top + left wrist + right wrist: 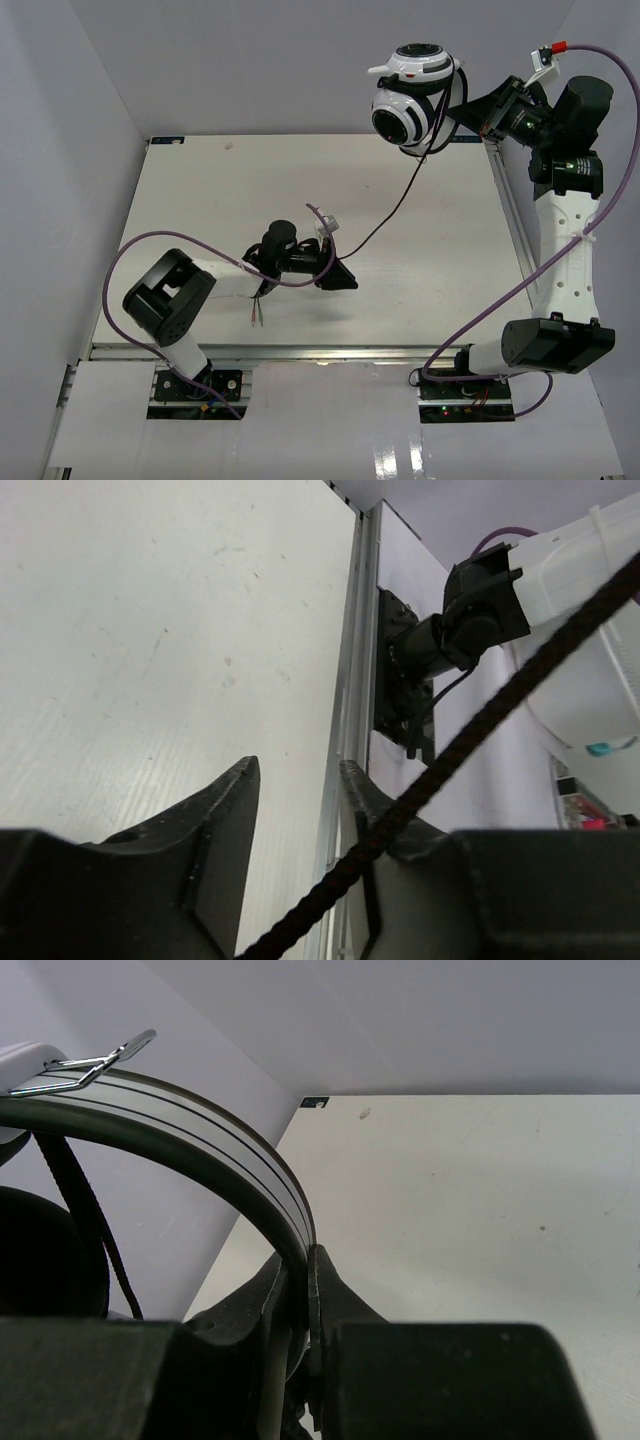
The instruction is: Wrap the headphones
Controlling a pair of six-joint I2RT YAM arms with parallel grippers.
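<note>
The white headphones (pixel 410 95) hang in the air above the table's back right. My right gripper (pixel 468 105) is shut on their thin headband (pixel 200 1125). A black ear pad (pixel 30 1250) shows at the left of the right wrist view. The thin black cord (pixel 395 205) runs down from the cups to my left gripper (pixel 345 277), low over the middle of the table. In the left wrist view the cord (pixel 470 735) crosses the right finger (pixel 375 805) and drops into the gap. The left gripper (pixel 300 770) is partly open, its jaws closing around the cord.
The white table (pixel 220 190) is walled at the left and back. A metal rail (pixel 345 680) runs along its right edge, and the right arm (pixel 565 250) stands beside it. Thin loose wires (pixel 258 312) hang under the left arm.
</note>
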